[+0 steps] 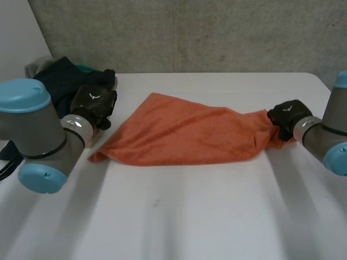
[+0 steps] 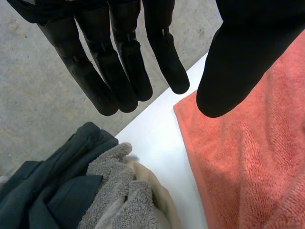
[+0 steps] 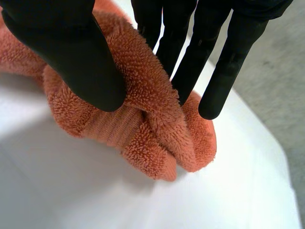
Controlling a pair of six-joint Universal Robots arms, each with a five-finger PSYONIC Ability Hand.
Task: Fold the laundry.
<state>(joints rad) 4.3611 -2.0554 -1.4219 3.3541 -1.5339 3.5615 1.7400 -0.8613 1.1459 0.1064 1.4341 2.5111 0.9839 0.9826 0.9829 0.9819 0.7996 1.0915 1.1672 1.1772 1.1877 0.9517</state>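
An orange towel [image 1: 184,135] lies spread on the white table [image 1: 190,216], its right corner pulled into a bunch. My right hand [image 1: 289,115] is shut on that bunched corner; in the right wrist view the thumb [image 3: 71,52] and fingers [image 3: 190,52] pinch the thick orange towel [image 3: 147,105] just above the table. My left hand [image 1: 95,102] hovers beside the towel's left edge. In the left wrist view its fingers [image 2: 119,62] are straight and hold nothing, with the orange towel [image 2: 248,162] below the thumb.
A pile of dark clothes [image 1: 65,78] sits at the table's back left corner. Under my left hand lie a dark green garment [image 2: 52,186] and a grey-beige terry cloth [image 2: 119,191]. A concrete wall stands behind the table's far edge [image 1: 217,73].
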